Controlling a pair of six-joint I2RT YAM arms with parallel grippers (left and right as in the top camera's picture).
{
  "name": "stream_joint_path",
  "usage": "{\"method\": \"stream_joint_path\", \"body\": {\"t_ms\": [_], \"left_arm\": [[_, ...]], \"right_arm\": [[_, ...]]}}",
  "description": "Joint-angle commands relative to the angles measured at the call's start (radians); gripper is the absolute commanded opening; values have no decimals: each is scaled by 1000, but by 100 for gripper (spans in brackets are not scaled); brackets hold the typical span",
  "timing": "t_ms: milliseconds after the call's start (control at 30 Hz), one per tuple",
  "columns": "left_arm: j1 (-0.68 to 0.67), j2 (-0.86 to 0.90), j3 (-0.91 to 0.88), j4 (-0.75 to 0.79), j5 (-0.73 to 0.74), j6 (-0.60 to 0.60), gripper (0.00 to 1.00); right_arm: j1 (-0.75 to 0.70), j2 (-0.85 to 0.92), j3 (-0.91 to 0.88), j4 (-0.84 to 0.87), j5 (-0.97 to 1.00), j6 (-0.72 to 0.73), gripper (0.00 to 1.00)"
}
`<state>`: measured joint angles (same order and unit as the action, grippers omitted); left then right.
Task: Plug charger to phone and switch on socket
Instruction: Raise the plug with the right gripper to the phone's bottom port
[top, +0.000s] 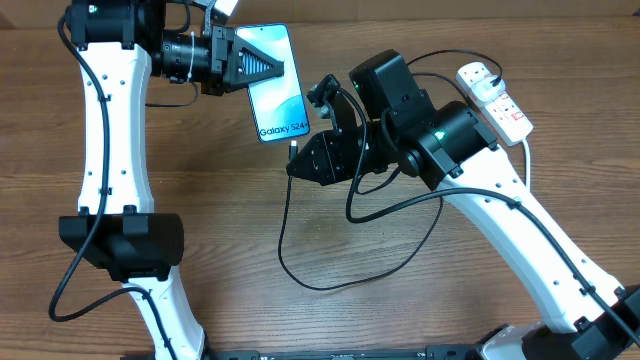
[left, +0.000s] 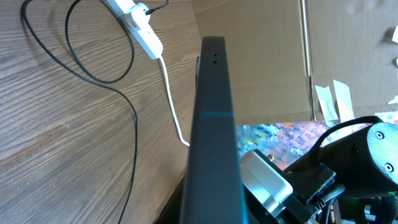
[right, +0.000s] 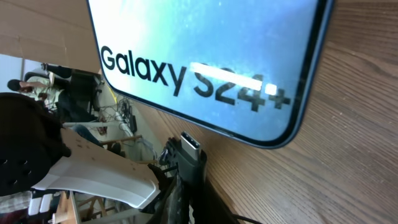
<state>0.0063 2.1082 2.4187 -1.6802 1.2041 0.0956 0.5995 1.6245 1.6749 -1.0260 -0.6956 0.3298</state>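
Observation:
The phone (top: 274, 95) is held up over the table's back centre, its blue-teal screen reading "Galaxy S24+". My left gripper (top: 262, 68) is shut on its far end; in the left wrist view the phone's dark edge (left: 211, 124) runs up the middle. My right gripper (top: 300, 160) is shut on the charger's connector tip (top: 292, 147), held just below the phone's near end, apart from it. In the right wrist view the tip (right: 191, 149) points at the phone's lower edge (right: 205, 62). The black cable (top: 330, 275) loops over the table. The socket (top: 495, 98) lies at the back right.
The socket's thick white lead (left: 171, 99) runs toward the front, under the right arm. The socket also shows in the left wrist view (left: 140, 25). Cardboard sheets (left: 273, 56) stand beyond the table. Both arm bases (top: 120, 245) sit at the front.

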Motion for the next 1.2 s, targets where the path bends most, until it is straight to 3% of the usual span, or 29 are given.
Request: {"method": "stream_joint_path", "body": {"t_ms": [0,1167], "left_arm": [[-1,-9,6,-2,77,40,4],[-15,-9,6,-10,97,66,4]], "right_arm": [[10,-26,23,4,-16,18,4],[29,-25,22,48,32,66,4]]}}
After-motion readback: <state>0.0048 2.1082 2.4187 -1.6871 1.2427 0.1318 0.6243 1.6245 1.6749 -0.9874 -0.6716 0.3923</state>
